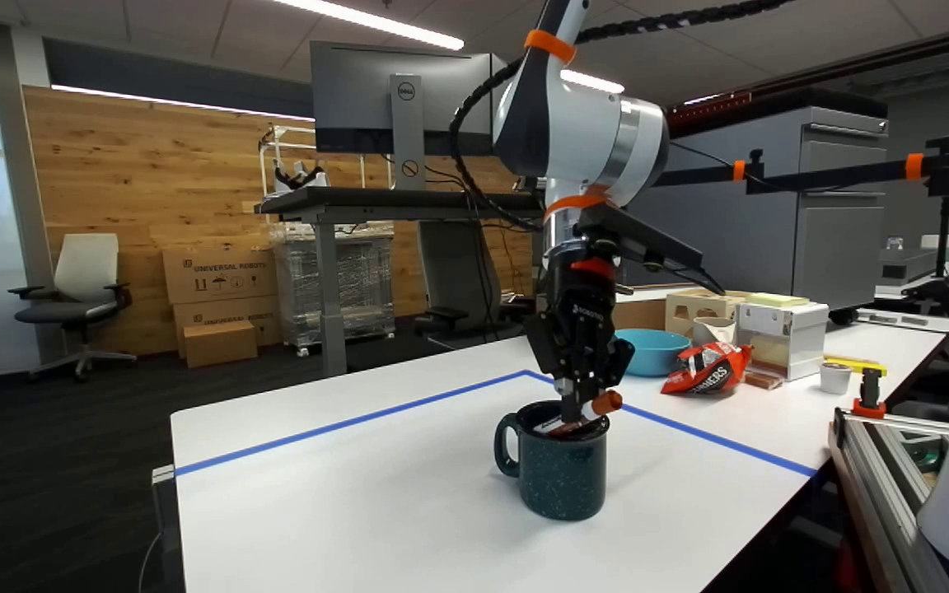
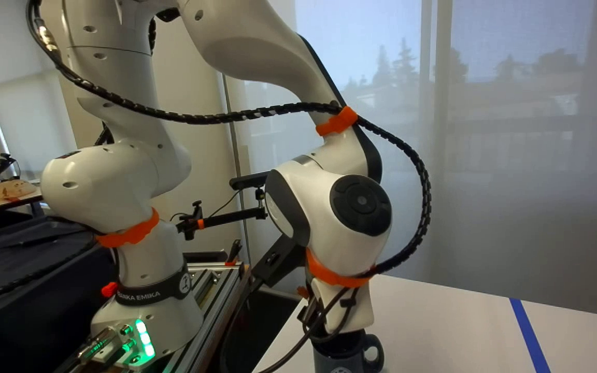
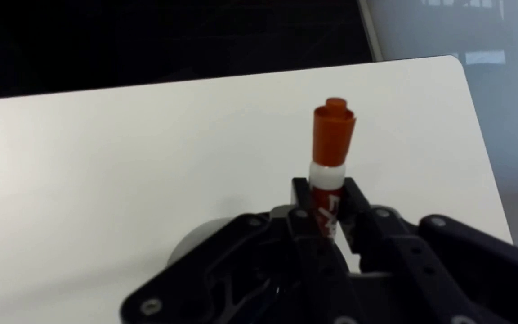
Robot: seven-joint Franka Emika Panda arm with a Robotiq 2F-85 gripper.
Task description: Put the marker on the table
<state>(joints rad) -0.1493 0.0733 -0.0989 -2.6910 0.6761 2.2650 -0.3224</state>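
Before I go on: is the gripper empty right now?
No, the wrist view shows the gripper closed on the marker, with the marker's orange end sticking out.

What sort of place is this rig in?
Likely a robotics lab inside an office: stacked brown cardboard boxes printed "UNIVERSAL ROBOTS", a grey rectangular Dell monitor on a dark-topped desk, and a white-backed wheeled chair, all in an exterior view.
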